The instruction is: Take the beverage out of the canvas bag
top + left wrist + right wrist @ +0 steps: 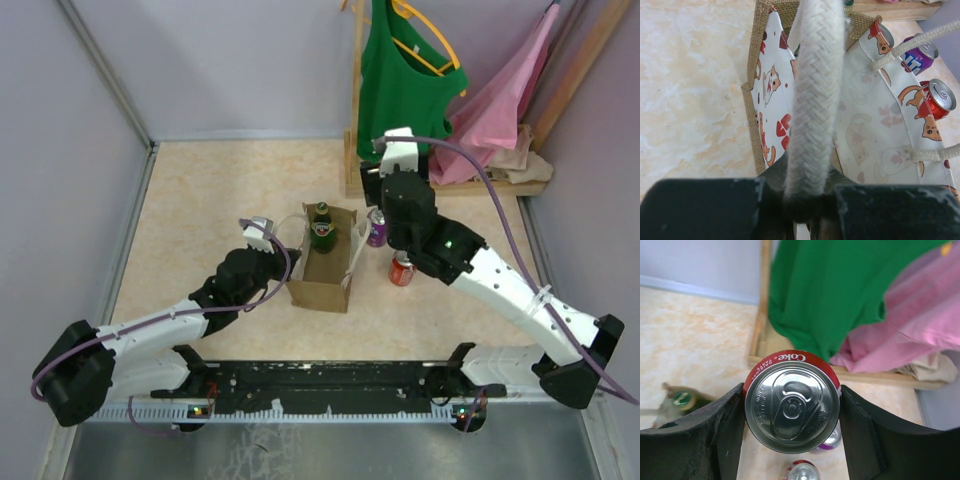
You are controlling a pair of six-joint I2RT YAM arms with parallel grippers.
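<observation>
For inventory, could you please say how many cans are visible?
3: a Coke can in the right hand; a purple can and a red can beside the canvas bag. Others may hide inside.

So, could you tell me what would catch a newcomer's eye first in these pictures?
Probably the red Coke can, gripped in the right jaws and filling the right wrist view, with a green shirt hanging behind it. Then the thick white handle pinched in the left jaws, over the open canvas bag at mid-table, where a green bottle stands at the far end.
</observation>
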